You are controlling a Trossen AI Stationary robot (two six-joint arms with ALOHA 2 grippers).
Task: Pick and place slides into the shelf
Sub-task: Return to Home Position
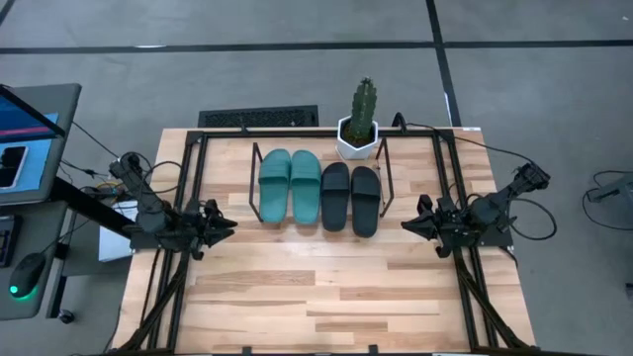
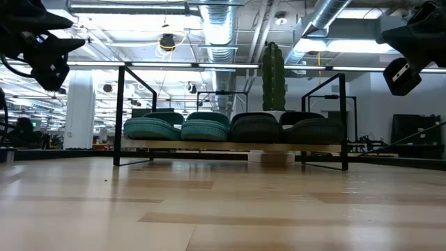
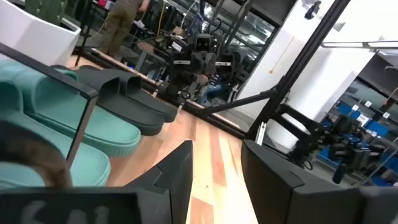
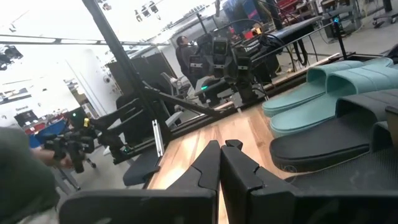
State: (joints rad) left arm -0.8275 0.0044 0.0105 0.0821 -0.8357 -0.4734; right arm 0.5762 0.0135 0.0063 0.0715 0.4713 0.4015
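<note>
Four slides lie side by side, soles down, on the shelf's wooden board (image 2: 209,145), between its thin black end-frames (image 1: 254,183). The teal pair (image 1: 290,186) is on the left and the black pair (image 1: 350,198) on the right. My left gripper (image 1: 229,226) hovers left of the shelf, pointing level toward it. It is open, with nothing between its fingers (image 3: 216,149). My right gripper (image 1: 406,225) hovers right of the shelf, pointing level toward the black slides (image 4: 323,143). It is shut and empty (image 4: 221,146).
A cactus in a white pot (image 1: 358,127) stands at the table's far edge, right behind the shelf. Black table-frame rails (image 1: 188,198) (image 1: 455,198) run along both sides. Bare wood (image 1: 316,297) stretches from the shelf to the near edge. A keyboard (image 1: 257,117) lies beyond the far edge.
</note>
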